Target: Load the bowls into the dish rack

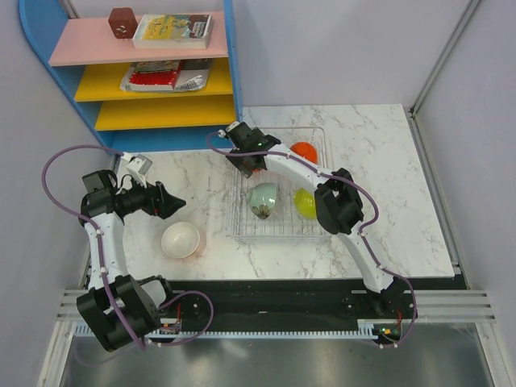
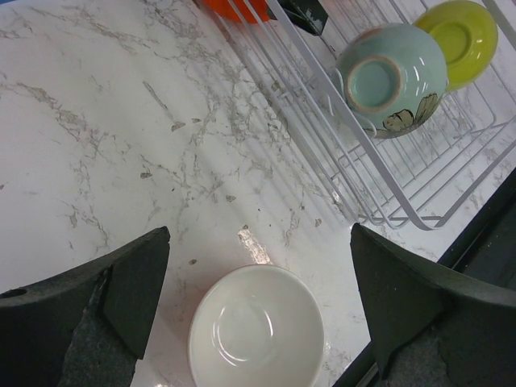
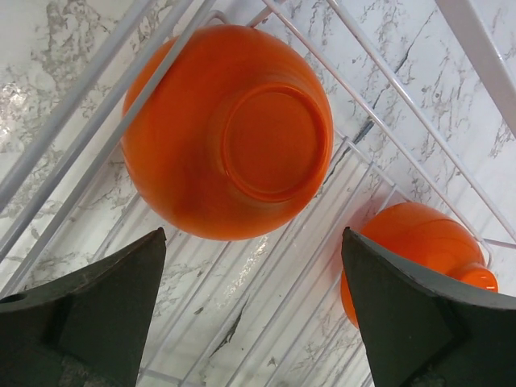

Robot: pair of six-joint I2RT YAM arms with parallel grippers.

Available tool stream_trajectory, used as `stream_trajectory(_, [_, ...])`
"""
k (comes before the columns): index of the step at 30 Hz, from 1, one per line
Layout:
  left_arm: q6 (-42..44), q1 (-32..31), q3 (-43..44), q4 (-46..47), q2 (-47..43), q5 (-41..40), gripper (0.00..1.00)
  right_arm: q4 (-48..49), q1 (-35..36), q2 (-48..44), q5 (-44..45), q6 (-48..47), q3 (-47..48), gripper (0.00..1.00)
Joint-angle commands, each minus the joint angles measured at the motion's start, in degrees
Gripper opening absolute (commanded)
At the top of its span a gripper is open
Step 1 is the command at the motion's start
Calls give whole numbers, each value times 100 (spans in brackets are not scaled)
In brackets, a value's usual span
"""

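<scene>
The wire dish rack [image 1: 274, 234] sits mid-table. It holds an orange bowl [image 1: 304, 150], a teal flowered bowl [image 1: 263, 199] and a yellow-green bowl [image 1: 305, 203], all standing on edge. A white bowl [image 1: 181, 239] stands upright on the marble, left of the rack. My left gripper [image 1: 173, 201] is open and empty. In the left wrist view it [image 2: 260, 242] hovers over the white bowl [image 2: 256, 330]. My right gripper [image 1: 248, 164] is open and empty at the rack's far left corner. Its wrist view [image 3: 254, 234] shows the orange bowl [image 3: 234, 137] behind rack wires [image 3: 379, 105], and a second orange shape [image 3: 419, 242] to the right.
A blue shelf unit [image 1: 230, 72] with pink and yellow shelves stands at the back left, holding a book [image 1: 173, 31] and a brown cube [image 1: 122, 22]. Grey walls close in the table at the back and right. The table's front edge runs just below the white bowl.
</scene>
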Motion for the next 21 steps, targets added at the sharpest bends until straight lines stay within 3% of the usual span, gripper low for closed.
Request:
stream_trajectory(1, [223,68,-20,37,-10,270,100,-13,118,90,-277,196,190,97])
stream_trajectory(8, [250,59,-11,37,25,244,100,303,110,-261,672,-41,85,97])
stream_trajectory(17, [460,59,-2,37,-194,-871,100,883,4,-683,2166,-410,-196,97])
stream_trajectory(21, [697,59,-81,-6,-335,-1477,100,1006,-119,-833,2177,-252,-372,97])
